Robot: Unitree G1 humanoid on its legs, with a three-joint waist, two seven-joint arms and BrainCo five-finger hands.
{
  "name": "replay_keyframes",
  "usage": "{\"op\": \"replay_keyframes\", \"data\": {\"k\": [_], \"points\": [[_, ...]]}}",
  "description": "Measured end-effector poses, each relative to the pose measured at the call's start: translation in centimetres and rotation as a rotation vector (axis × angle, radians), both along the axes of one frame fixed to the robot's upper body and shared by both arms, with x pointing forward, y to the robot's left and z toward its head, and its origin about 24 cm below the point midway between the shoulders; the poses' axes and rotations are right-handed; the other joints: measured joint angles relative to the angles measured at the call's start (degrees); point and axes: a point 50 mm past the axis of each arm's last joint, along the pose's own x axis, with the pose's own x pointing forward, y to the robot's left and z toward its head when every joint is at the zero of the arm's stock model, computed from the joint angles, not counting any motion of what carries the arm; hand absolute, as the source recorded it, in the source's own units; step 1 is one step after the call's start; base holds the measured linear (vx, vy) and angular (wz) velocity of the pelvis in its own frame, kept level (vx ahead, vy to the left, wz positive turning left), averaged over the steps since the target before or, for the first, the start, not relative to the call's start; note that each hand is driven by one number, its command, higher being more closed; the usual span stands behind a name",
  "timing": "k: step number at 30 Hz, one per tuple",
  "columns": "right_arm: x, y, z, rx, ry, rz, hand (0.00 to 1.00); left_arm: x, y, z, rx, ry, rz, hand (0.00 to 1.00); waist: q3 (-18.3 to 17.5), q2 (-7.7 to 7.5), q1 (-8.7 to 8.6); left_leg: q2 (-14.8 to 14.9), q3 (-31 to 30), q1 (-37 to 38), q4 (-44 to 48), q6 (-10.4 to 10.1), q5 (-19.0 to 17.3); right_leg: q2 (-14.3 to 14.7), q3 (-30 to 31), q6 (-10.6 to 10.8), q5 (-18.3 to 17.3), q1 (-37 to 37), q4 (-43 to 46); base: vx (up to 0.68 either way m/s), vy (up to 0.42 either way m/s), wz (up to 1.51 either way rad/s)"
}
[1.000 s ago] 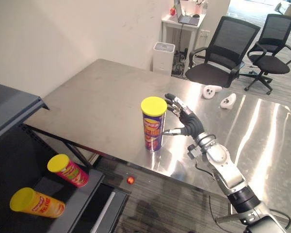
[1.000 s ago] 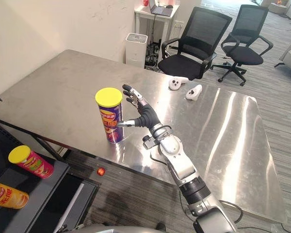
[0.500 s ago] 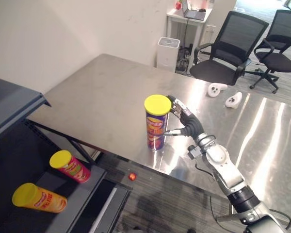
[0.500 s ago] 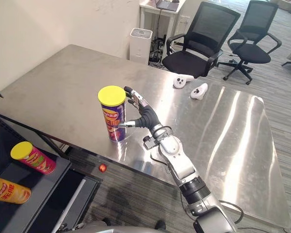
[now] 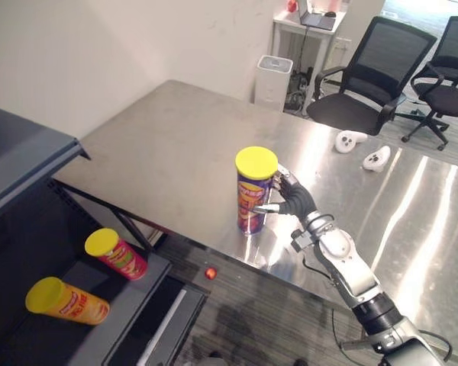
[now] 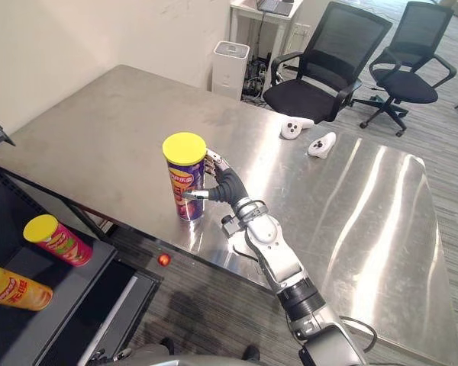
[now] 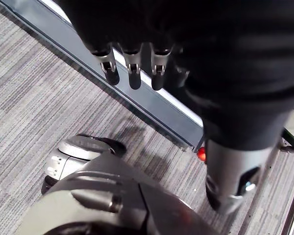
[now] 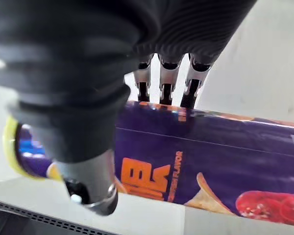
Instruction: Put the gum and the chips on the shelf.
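Centre frame, near steel table (image 5: 160, 145) edge: right hand (image 5: 294, 202), open a second ago, now wrapped round upright purple yellow-lidded chips can (image 5: 252, 200). Lift to dark shelf (image 5: 137, 305) likely next. Left hand (image 7: 134, 73) relaxed, idle.

A chips can (image 5: 253, 194) stands upright near the front edge of the surface (image 5: 160, 145). The right robot hand (image 5: 290, 200) closes on its right side, fingers behind it and thumb in front. Two controllers (image 5: 349, 140) lie well apart from it, toward the far right (side by side). Below and to the left, two cans (image 5: 116, 254) stand upright on the shelf (image 5: 141, 293). A small ball (image 5: 211, 272) rests on the floor (image 5: 237, 305) between the shelf and the surface's front edge. Office chairs (image 5: 374, 72) stand behind the surface.
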Motion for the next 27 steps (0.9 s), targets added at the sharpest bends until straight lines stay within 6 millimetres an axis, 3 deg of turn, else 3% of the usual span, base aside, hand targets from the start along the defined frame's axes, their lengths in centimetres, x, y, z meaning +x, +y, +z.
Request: {"op": "replay_keyframes", "data": {"k": [17,23,27], "points": [[0.3,0.3,-0.7,0.006,0.022,-0.026,1.00,0.0,0.2,0.0,0.005,0.000,0.007,0.00,0.1,-0.49,0.03,-0.1,-0.3,0.8,-1.0,0.0,0.7,-0.1,-0.2,0.0,0.0,0.6,-0.2,0.00,0.000,0.00],[0.4,-0.1,-0.2,0.014,0.006,-0.048,1.00,0.0,0.2,0.1,0.011,-0.005,0.008,0.00,0.2,-0.70,0.02,-0.1,-0.4,0.8,-1.1,0.0,0.9,-0.1,-0.2,0.0,0.0,0.6,-0.1,0.00,0.000,0.01],[0.4,-1.7,1.5,0.012,-0.064,-0.104,1.00,0.1,0.4,0.2,0.017,-0.017,0.022,0.00,0.5,-1.22,-0.01,-0.1,-1.0,0.7,-0.9,0.0,0.9,-0.1,-0.7,0.0,0.0,0.9,0.0,0.00,0.003,0.08]]}}
